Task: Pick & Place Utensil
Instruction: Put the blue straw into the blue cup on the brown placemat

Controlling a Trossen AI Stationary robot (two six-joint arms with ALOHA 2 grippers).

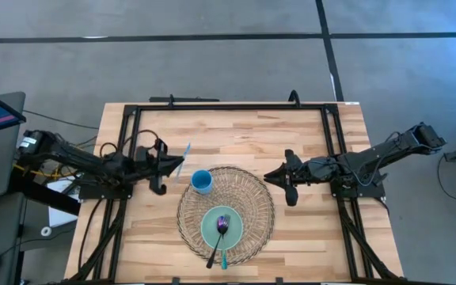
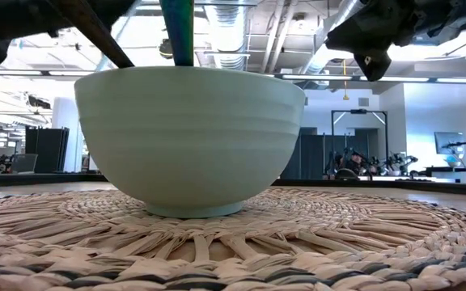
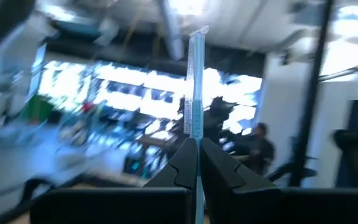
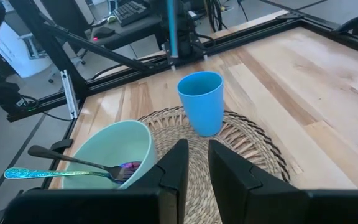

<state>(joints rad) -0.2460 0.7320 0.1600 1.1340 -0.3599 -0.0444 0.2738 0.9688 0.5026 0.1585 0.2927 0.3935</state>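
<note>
My left gripper [image 1: 167, 165] hovers over the table's left part, left of the blue cup [image 1: 202, 181], and is shut on a thin pale-blue utensil [image 1: 184, 157]. The utensil also shows in the left wrist view [image 3: 196, 74] and the right wrist view [image 4: 173, 28]. The cup stands on a round woven mat [image 1: 252, 194]. A mint bowl [image 1: 232, 236] rests on the mat nearer the near edge. It holds a dark fork [image 4: 73, 162] and a teal-handled utensil [image 4: 36, 173], handles over the rim. My right gripper [image 1: 269, 177] waits narrowly open at the mat's right edge. My left gripper pinches the pale-blue utensil between its two fingers [image 3: 182, 163] around the utensil's middle. The utensil sticks out on both sides of the fingertips, across the fingers. It is lifted clear of the table and points up and toward the far right.
A black frame rail [image 1: 228, 107] runs along the table's far edge, with more rails down both sides. Bare wood lies beyond the mat toward the far edge [image 1: 244, 138]. In the low view the bowl [image 2: 188, 141] fills the middle, with both arms overhead.
</note>
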